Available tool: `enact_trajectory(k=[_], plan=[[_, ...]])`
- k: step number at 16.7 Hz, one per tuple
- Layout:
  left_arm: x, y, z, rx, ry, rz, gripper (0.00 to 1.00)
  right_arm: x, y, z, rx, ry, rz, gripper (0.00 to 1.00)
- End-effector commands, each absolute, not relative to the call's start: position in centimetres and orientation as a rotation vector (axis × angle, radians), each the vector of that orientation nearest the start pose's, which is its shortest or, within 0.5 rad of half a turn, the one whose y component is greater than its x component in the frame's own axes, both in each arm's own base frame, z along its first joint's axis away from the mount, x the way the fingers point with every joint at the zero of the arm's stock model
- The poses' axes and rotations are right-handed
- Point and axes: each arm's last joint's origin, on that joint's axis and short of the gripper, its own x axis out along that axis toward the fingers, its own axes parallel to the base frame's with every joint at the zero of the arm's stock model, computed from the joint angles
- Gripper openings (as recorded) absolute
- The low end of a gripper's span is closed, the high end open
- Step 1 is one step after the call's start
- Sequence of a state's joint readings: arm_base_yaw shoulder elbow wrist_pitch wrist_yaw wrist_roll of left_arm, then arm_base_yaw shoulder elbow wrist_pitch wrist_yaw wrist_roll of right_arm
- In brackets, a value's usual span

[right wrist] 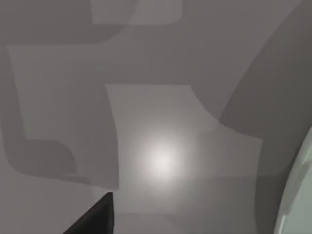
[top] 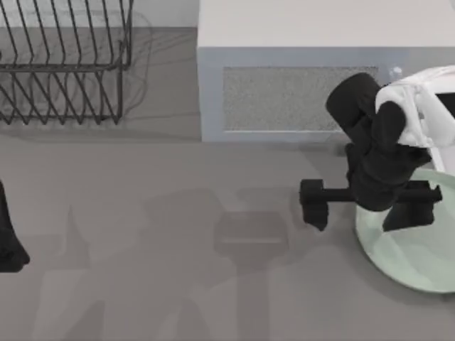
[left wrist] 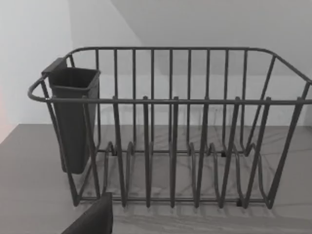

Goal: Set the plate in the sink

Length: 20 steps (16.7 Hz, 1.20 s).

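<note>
Right hand (top: 313,206) hangs over the plate's upper left rim, one finger over the desk and the other over the plate, fingers pointing down and toward the top view's bottom; the fingers are apart. The black wrist and a crossbar behind the hand sit over the plate's upper left part, the white arm link rising behind that toward the right edge. One plate (top: 416,256), pale mint green, flat on the desk partly under the hand, cut off by the right edge of the top view; contact between hand and plate cannot be told. In the right wrist view a curved pale green strip of the plate (right wrist: 297,195) shows at the frame edge, the rest being bare grey desk (right wrist: 161,122) with shadows and one bright glare spot, plus a dark finger tip (right wrist: 95,219) at the frame edge. Behind the right hand, one white microwave (top: 298,85) with a speckled grey front panel, near the hand but apart from it. Well away toward the left back corner, one dark wire dish rack (top: 64,64). Left hand (top: 11,245) parked at the left edge of the desk, well apart from the right hand, finger state cannot be told. Left wrist view faces the rack (left wrist: 170,136) square on: one dark cutlery cup (left wrist: 73,117) hung on its end, rack slots empty, one dark finger tip (left wrist: 95,219) in the foreground.
</note>
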State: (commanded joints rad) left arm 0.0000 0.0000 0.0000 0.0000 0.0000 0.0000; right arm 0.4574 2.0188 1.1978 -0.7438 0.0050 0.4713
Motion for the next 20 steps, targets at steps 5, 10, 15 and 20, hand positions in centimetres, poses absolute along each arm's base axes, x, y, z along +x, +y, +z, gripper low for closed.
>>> enact_trajectory(k=[5,10,15,20], plan=[[10.57,-0.12,16.00,0.000,0.000,0.000,1.00,31.63,15.27,9.25,0.008,1.571,-0.008,1.00],[10.57,-0.12,16.00,0.000,0.000,0.000,1.00,31.63,15.27,9.25,0.008,1.571,-0.008,0.62],[10.57,-0.12,16.00,0.000,0.000,0.000,1.00,31.63,15.27,9.25,0.008,1.571,-0.008,0.25],[10.57,-0.12,16.00,0.000,0.000,0.000,1.00,31.63,15.27,9.25,0.008,1.571,-0.008,0.00]])
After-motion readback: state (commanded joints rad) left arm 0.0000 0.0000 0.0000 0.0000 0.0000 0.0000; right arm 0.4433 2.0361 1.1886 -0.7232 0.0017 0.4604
